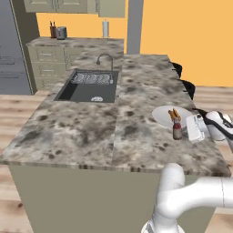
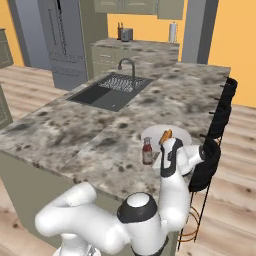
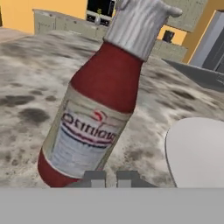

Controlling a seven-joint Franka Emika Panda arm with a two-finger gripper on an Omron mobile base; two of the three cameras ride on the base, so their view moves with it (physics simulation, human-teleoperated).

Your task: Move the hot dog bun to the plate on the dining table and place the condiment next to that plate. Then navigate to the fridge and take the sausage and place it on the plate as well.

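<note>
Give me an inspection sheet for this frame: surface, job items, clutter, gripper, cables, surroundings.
Surface: mottled stone counter with a built-in sink.
Job's things: ketchup bottle upright beside the white plate; hot dog bun on the plate.
Clutter: nothing seen.
Gripper: gripper shut, close to the bottle; contact can't be told.
Cables: nothing seen.
Surroundings: fridge at back, dark stools along the counter's edge.

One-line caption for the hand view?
Red ketchup bottle standing on the speckled counter beside the white plate, close before the shut tool.
</note>
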